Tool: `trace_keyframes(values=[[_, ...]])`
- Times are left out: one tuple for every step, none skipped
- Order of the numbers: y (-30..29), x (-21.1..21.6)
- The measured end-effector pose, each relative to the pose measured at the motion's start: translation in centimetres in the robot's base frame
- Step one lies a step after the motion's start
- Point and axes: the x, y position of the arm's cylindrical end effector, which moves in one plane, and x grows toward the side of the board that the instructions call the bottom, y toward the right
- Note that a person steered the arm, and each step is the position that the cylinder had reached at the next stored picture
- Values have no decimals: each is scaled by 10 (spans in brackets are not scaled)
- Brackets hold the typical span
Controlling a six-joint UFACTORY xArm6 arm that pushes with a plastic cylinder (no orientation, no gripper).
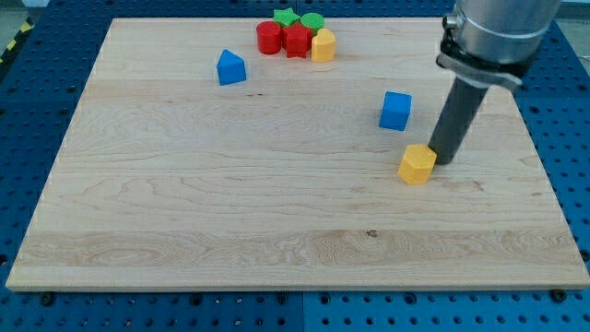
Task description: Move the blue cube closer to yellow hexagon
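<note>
The blue cube [395, 111] sits on the wooden board at the view's right of centre. The yellow hexagon [417, 164] lies just below and slightly right of it, a small gap apart. My tip [442, 162] stands on the board right next to the yellow hexagon's right side, touching or nearly touching it, and below right of the blue cube.
A blue triangular block [231, 67] lies at the upper left. A cluster at the top centre holds a red cylinder [268, 38], a red block [296, 41], a green star [287, 17], a green cylinder [312, 21] and a yellow block [323, 45]. The board's right edge [544, 166] is near.
</note>
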Motion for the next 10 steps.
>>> trace_keyframes(values=[[45, 5], [74, -40], [72, -95], [42, -108], [-3, -103], [-53, -103], [-82, -92], [-89, -90], [-89, -83], [-77, -79]])
